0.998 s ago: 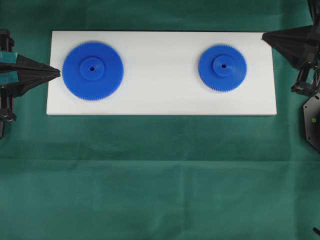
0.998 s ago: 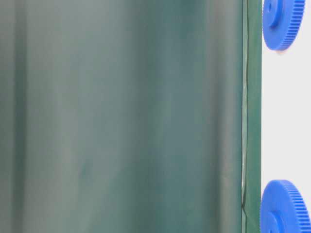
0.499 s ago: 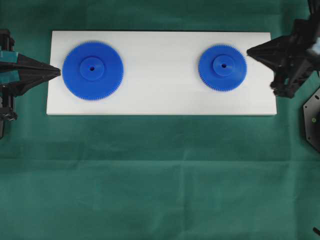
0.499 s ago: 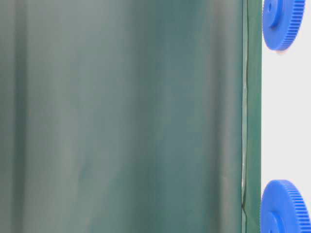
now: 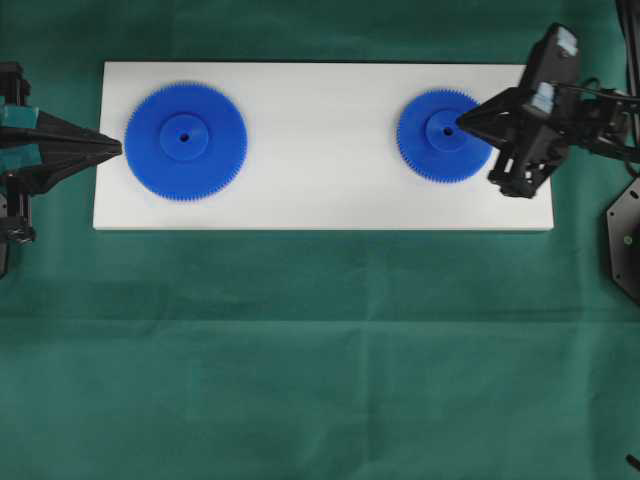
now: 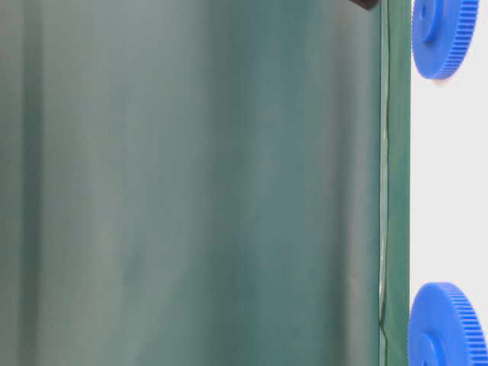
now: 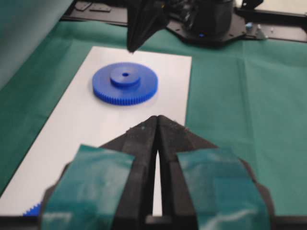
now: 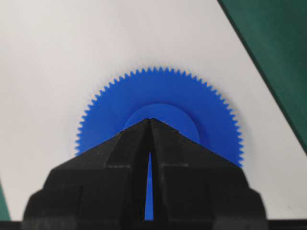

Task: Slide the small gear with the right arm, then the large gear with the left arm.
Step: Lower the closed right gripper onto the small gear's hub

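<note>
The small gear (image 5: 438, 145) lies flat on the right part of the white board (image 5: 320, 200). My right gripper (image 5: 460, 123) is shut with nothing in it, its pointed tip over the gear's raised hub. In the right wrist view the tip (image 8: 149, 120) covers the hub's middle on the small gear (image 8: 160, 91); contact cannot be told. The large gear (image 5: 185, 141) lies on the board's left part. My left gripper (image 5: 120, 148) is shut and empty, its tip high above the table. The left wrist view shows the shut tips (image 7: 157, 117) and the small gear (image 7: 124, 84) far off.
Green cloth (image 5: 320, 360) covers the table around the board. A black arm base (image 5: 622, 245) stands off the board's right end. Both gears show at a slant at table level, small gear (image 6: 442, 34) and large gear (image 6: 446, 328). White board surface lies between the gears.
My right gripper has swung left from beyond the board's right end to above the small gear's hub. The left gripper and both gears have stayed put.
</note>
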Controlling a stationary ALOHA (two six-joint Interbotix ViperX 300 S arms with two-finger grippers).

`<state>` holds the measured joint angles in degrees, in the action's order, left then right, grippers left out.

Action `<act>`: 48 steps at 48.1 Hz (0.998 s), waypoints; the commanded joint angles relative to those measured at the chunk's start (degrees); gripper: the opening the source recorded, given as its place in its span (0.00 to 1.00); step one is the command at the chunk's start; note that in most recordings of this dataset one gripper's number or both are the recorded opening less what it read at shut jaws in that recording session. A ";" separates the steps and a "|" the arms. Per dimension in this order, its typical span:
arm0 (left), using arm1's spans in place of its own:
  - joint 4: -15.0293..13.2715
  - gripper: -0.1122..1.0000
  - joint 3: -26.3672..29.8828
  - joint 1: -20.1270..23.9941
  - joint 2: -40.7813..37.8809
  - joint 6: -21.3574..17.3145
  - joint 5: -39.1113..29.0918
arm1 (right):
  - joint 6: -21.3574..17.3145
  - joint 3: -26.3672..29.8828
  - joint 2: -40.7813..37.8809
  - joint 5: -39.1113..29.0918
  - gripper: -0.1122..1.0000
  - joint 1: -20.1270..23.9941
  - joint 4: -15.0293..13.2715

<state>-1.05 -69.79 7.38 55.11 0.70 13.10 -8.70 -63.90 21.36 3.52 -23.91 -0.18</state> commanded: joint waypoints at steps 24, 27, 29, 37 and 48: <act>-0.18 0.10 0.00 0.18 0.00 0.18 0.53 | -0.09 3.78 -9.32 1.41 0.55 -0.18 0.00; -0.18 0.10 -0.09 0.18 0.00 0.18 0.62 | -0.09 3.78 -9.32 1.23 0.55 -0.44 0.09; -0.18 0.10 -0.18 0.18 0.00 0.18 0.53 | -0.09 3.78 -9.32 1.14 0.55 -0.62 0.00; -0.18 0.10 -0.62 0.18 0.00 0.18 0.62 | -0.09 3.78 -9.32 0.18 0.55 -1.14 0.09; -0.18 0.10 -0.62 0.18 0.00 0.18 0.70 | -0.09 3.87 -9.93 -0.35 0.55 -1.14 0.09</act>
<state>-1.14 -71.02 7.38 55.37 0.79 13.10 -8.79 -61.08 11.43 2.99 -24.96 -0.09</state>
